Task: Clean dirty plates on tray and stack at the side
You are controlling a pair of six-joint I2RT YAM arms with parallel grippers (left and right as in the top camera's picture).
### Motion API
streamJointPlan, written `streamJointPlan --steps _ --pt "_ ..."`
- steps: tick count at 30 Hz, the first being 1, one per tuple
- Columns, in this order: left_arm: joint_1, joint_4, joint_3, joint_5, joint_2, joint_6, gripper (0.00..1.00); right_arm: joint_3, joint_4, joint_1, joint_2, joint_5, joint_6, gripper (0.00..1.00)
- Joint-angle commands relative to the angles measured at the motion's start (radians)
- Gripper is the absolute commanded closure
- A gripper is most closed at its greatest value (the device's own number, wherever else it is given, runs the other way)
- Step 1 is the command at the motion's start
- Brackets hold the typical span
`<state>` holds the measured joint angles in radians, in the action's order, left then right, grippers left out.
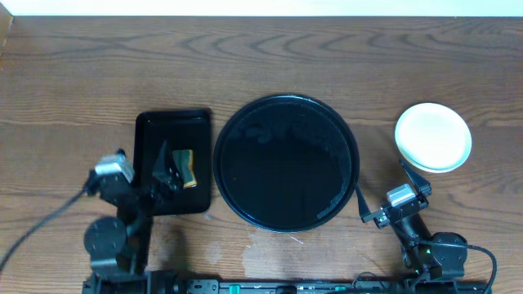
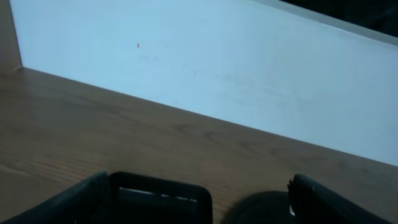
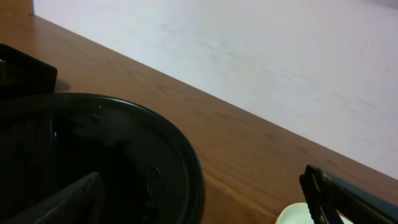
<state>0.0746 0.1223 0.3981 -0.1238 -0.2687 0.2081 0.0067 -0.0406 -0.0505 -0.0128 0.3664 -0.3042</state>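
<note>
Left gripper (image 1: 170,169): black two-finger pincer, and with its twin the item closest to the overhead lens. Jaws spread wide, nothing between them. It hangs left of the round tray (image 1: 286,163), over the rectangular tray (image 1: 151,135).

Right gripper (image 1: 384,190): same make, jaws likewise spread wide, nothing pinched. It sits off the round tray's lower right, one finger (image 1: 360,204) just beside the rim and the other angled toward the plates (image 1: 433,136).

Round tray: large, glossy black, low rim, mid-table. Fine wet specks glint along its inner right side.

Plates: small, round, glossy, pale. They stand on the wood to the right of the round tray, apart from its rim and level with its upper half. From above they read as one disc with a second, yellowish edge showing at the near side; the count cannot be told.

Rectangular tray: black, smaller, just beside the round tray's left rim.

Sponge (image 1: 189,167): yellow with a dark green face. It lies in the rectangular tray on the side nearer the round tray, well below the left gripper's fingertips; they do not touch.

Table (image 1: 82,73): brown wood grain, carrying all of the above.

Wall (image 1: 245,6): white, beyond the round tray at the table's far edge.

Cable (image 1: 41,224): black, trailing from the left arm, well left of the round tray.
</note>
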Motion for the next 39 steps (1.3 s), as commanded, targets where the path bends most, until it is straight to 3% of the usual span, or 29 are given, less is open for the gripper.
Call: streamJointPlan --steps 1,8,13,30,39 --pt "0.014 -0.007 -0.088 0.006 0.101 -0.010 0.08 -0.001 -0.005 0.010 0.002 0.000 -0.011 0.01" --pt "0.014 -0.121 -0.282 0.013 0.260 -0.010 0.08 -0.001 -0.005 0.010 0.002 0.000 -0.011 0.01" --pt "0.014 -0.259 -0.396 0.013 0.267 -0.010 0.07 -0.001 -0.005 0.010 0.002 0.000 -0.011 0.01" --pt "0.014 -0.219 -0.394 0.031 0.265 -0.013 0.08 -0.001 -0.005 0.010 0.002 0.000 -0.011 0.01" --pt "0.014 -0.061 -0.393 0.032 0.260 -0.013 0.08 -0.001 -0.005 0.010 0.002 0.000 -0.011 0.01"
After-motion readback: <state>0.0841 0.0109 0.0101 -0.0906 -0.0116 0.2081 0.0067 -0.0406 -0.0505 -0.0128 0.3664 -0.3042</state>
